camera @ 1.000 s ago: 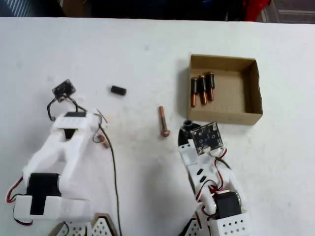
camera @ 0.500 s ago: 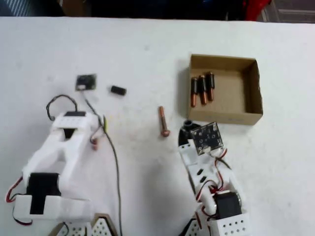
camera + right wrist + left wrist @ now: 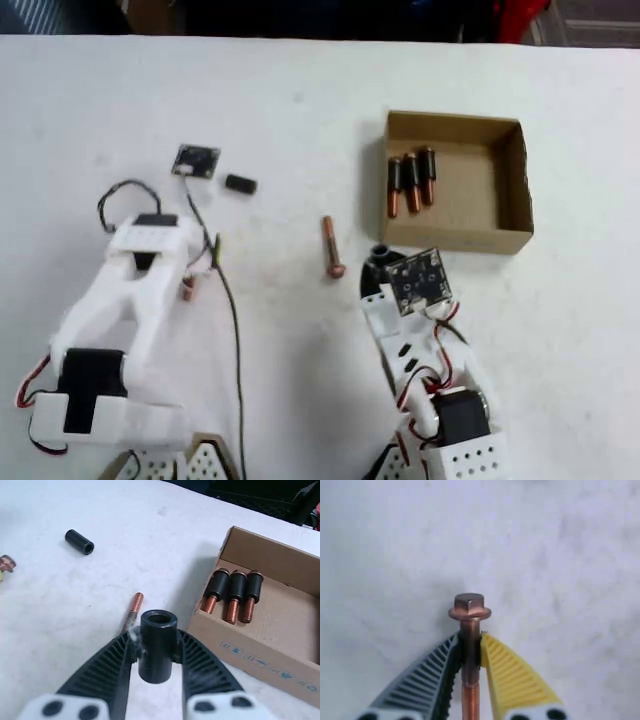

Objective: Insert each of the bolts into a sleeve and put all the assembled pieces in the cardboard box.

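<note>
The held bolt (image 3: 469, 611) is pinched by the left gripper (image 3: 470, 647), and the held sleeve (image 3: 158, 655) is clamped by the right gripper (image 3: 157, 640). On the table (image 3: 300, 90), the loose sleeve (image 3: 240, 184) lies at the loose bolt's (image 3: 332, 246) ten o'clock. The cardboard box (image 3: 455, 120), at its two o'clock, holds three assembled pieces (image 3: 411, 182).

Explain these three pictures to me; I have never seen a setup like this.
These are two small white robot arms, the left arm and the right arm, at a white table, each ending in a two-fingered gripper. The high view looks down from a fixed camera above; the other two come from cameras on each arm's wrist, looking along its fingers. The left gripper is shut on a copper bolt; the right gripper is shut on a black sleeve. On the table lie a loose bolt and a loose sleeve. The cardboard box holds three assembled pieces, lying side by side.
</note>
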Controlling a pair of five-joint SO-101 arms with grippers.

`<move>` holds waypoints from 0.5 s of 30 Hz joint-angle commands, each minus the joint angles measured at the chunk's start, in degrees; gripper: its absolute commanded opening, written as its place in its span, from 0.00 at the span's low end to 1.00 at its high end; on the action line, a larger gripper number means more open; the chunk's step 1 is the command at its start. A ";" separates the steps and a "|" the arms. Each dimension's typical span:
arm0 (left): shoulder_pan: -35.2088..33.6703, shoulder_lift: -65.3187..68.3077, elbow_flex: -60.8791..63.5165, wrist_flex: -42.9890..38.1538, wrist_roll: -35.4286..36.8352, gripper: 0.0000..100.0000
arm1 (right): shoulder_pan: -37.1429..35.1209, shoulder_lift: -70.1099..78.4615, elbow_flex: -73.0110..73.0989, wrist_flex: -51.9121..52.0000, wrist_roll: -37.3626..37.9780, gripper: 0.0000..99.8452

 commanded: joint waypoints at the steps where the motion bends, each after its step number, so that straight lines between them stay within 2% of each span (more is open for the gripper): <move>1: 3.21 -0.66 -8.62 8.09 -0.44 0.02 | -2.24 -0.57 0.26 -1.45 -0.09 0.02; 9: 9.01 -0.75 -21.10 21.36 -0.62 0.02 | -5.05 -0.57 1.23 -3.30 -0.09 0.02; 15: 12.88 -0.75 -34.73 35.34 0.35 0.02 | -6.02 -0.57 5.19 -11.38 -0.09 0.02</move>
